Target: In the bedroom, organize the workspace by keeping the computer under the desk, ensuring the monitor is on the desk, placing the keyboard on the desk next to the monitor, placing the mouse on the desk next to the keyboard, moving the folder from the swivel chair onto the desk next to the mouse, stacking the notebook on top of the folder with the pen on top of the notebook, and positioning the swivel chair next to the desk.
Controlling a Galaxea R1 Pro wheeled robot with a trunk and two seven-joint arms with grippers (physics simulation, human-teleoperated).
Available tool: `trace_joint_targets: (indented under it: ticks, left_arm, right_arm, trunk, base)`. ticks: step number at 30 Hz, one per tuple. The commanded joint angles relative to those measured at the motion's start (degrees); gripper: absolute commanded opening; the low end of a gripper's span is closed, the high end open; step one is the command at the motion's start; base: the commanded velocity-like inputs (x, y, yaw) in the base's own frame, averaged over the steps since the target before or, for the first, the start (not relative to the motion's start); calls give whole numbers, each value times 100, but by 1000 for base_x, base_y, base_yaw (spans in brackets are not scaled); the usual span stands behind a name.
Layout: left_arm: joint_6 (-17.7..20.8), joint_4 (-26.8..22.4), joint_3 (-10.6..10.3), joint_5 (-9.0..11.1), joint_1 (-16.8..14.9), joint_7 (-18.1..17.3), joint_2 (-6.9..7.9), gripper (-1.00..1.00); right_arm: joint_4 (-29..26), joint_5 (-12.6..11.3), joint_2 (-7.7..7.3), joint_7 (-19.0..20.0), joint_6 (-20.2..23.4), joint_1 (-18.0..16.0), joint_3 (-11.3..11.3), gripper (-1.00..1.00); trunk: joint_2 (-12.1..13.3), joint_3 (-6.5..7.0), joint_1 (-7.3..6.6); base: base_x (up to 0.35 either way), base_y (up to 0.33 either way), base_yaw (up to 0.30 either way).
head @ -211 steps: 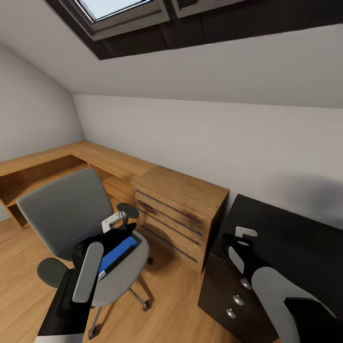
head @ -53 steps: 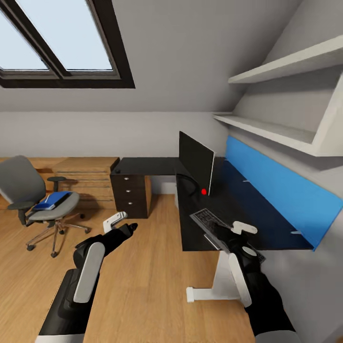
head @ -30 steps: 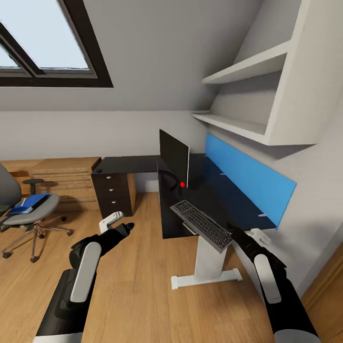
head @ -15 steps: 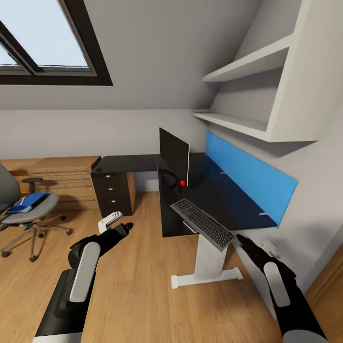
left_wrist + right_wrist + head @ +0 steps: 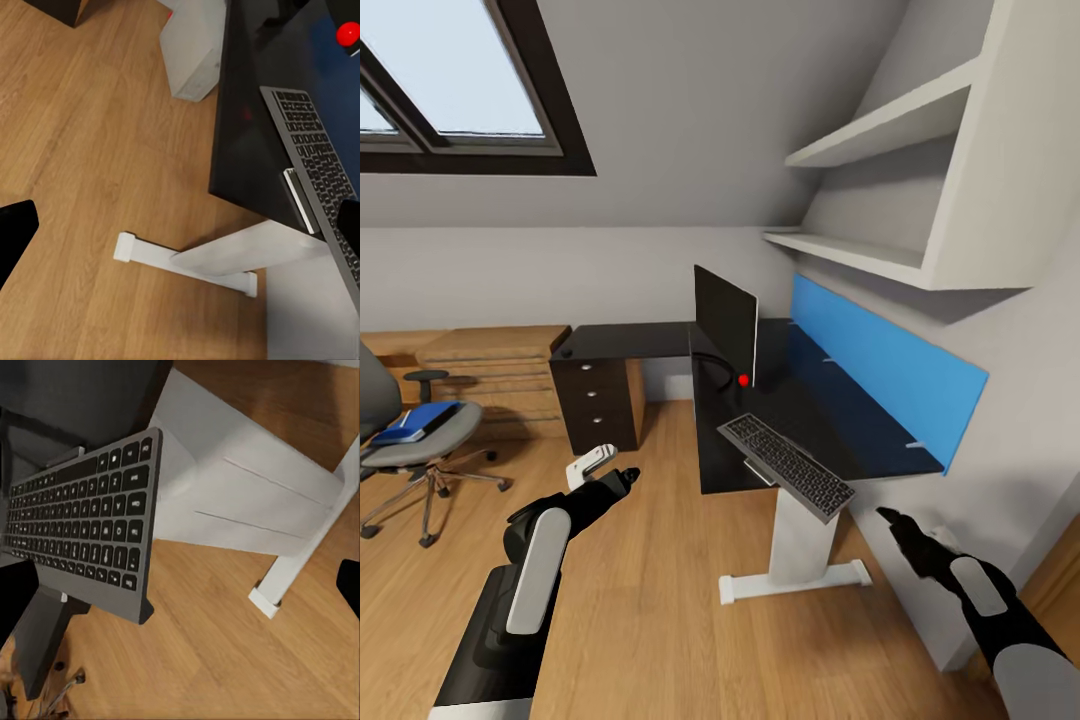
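Head view looks across a wood-floored attic room at the desk (image 5: 660, 345), a black L-shaped top with a black drawer block at its far corner and a white leg at its near end. The monitor (image 5: 726, 325) stands upright on the desk, its red dot low at the near corner. The keyboard (image 5: 787, 465) lies on the desk in front of the monitor, angled, with its near end jutting out past the desk's front edge above the white leg. A blue wall panel (image 5: 885, 370) runs along the wall behind the desk, and white shelves (image 5: 880, 190) hang above it. Well away from the desk stands the swivel chair (image 5: 410, 445), with the folder (image 5: 418, 420) lying on its seat; something darker seems to rest on the folder, but it is too small to name. A light-wood drawer unit (image 5: 495, 370) sits between the chair and the desk's drawer block. The left gripper (image 5: 605, 470) hangs over bare floor beside the desk, fingers spread and empty. The right gripper (image 5: 900, 525) hangs near the desk's white leg, just past the keyboard's overhanging end, apart from it, its fingers likewise spread with nothing between them. In the left wrist view, the computer (image 5: 193, 49) stands on the floor under the desk's edge.
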Motion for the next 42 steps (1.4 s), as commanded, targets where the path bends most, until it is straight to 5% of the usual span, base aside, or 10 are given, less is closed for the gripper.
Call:
trace_joint_targets:
  ticks: [1,4,8,19,42]
  left_arm:
    - [20,-6,8,61,-5,48,-5,100]
    - [19,-6,8,63,-5,49,-5,100]
    - [17,-6,8,63,-5,49,-7,100]
    - [17,-6,8,63,-5,49,-5,100]
    - [17,1,8,66,-5,49,-13,100]
  right_arm:
    - [88,-17,-33,112,51,-39,-25,100]
    - [398,-59,-205,618,511,-155,-27,100]
    - [472,-80,-365,798,1053,-199,-37,100]
    - [482,-85,-399,1421,1770,-208,-49,100]
    - [460,-57,-394,1518,1812,-208,-78,100]
  trunk:
    - [-46,-25,23]
    - [-167,-79,89]
    - [-327,-151,177]
    - [-768,-349,418]
    - [-1691,-762,923]
  base:
    - [0,0,0]
    - [0,0,0]
    - [0,0,0]
    - [0,0,0]
    - [0,0,0]
